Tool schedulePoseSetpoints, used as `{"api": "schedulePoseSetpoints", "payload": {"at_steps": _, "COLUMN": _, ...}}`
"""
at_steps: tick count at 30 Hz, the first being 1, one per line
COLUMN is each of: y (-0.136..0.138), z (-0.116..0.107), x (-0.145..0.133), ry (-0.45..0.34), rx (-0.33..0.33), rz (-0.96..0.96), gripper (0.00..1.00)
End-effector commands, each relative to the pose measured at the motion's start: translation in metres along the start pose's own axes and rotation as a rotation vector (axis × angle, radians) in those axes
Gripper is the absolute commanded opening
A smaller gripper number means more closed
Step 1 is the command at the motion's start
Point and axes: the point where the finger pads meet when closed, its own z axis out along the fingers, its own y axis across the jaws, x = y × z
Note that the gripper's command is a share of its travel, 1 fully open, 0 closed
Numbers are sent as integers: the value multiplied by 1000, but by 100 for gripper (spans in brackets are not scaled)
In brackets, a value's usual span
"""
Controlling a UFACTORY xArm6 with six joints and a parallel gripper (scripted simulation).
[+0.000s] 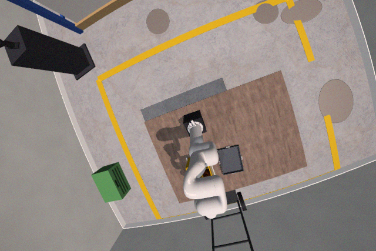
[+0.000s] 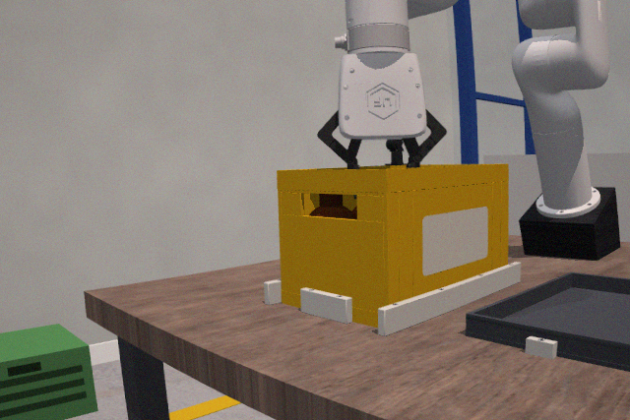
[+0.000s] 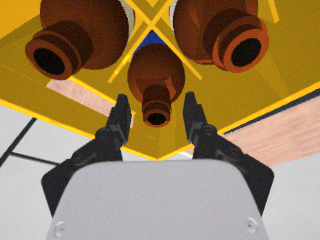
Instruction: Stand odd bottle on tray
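Pincer, mine [image 2: 382,166] [image 3: 155,105]: black, angular, jointed fingers, parted and released, one on either side of a glossy brown bottle's neck [image 3: 156,102], touching neither side. Bottle: upright in a yellow, hard-walled crate [image 2: 333,258] [image 3: 240,100]. Wrist view only: two further brown bottles [image 3: 87,37] [image 3: 220,35], round mouths, thin yellow dividers [image 3: 167,40]. Exterior view only: blank pale panel [image 2: 455,241] on the crate; hexagonal emblem [image 2: 383,100] on my white housing, its lettering uncertain. Dark, shallow, rectangular tray [image 1: 230,159] [image 2: 569,311]: beside the crate, bottle-free where visible.
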Motion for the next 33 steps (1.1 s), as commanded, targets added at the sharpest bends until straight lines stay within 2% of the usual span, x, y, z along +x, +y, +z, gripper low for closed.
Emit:
{"api": "schedulePoseSetpoints", "payload": {"at_steps": 1, "y": -1, "z": -2, "x": -1, "ry": -3, "rx": 3, "rz": 0, "gripper": 65}}
{"api": "schedulePoseSetpoints", "payload": {"at_steps": 11, "y": -1, "z": -14, "x": -1, "ry": -3, "rx": 3, "rz": 0, "gripper": 65}}
{"api": "schedulePoseSetpoints", "payload": {"at_steps": 33, "y": -1, "z": -75, "x": -1, "ry": -3, "rx": 3, "rz": 0, "gripper": 65}}
